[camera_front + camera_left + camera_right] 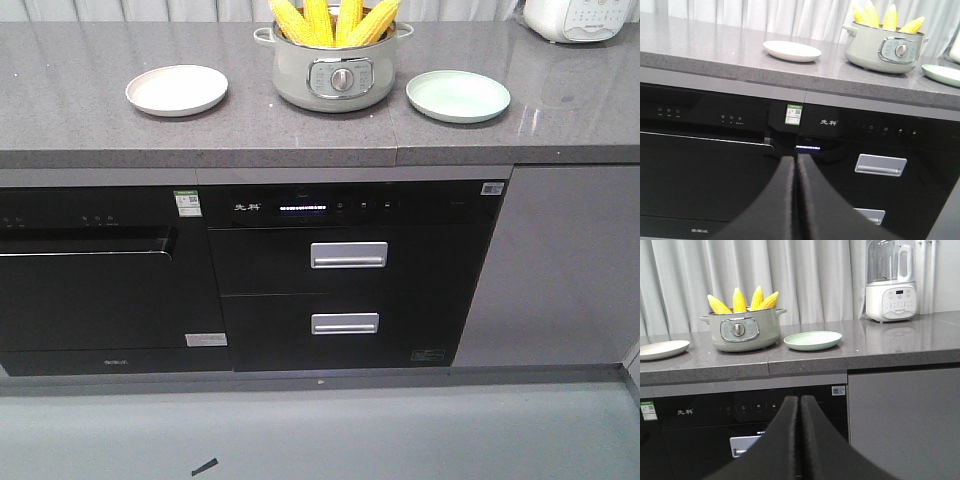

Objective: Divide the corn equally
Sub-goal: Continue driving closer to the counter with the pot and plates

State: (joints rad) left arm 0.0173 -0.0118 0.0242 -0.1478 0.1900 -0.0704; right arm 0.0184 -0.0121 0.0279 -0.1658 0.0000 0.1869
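Note:
Several yellow corn cobs [335, 22] stand tips up in a pale green pot [335, 75] at the back middle of the grey counter. The corn [883, 19] and pot [885, 50] show at the upper right of the left wrist view, and the corn [742, 301] in its pot [740, 331] at the left of the right wrist view. A white plate [176, 90] lies left of the pot, a green plate [458, 96] right of it. My left gripper [796, 159] and right gripper [800, 400] are both shut and empty, held low before the black cabinet fronts, far from the pot.
A white blender [890, 282] stands at the counter's back right. Below the counter are a black dishwasher front [100, 270] and black drawers with silver handles [348, 255]. White curtains [805, 275] hang behind the counter. Grey floor [320, 430] lies in front.

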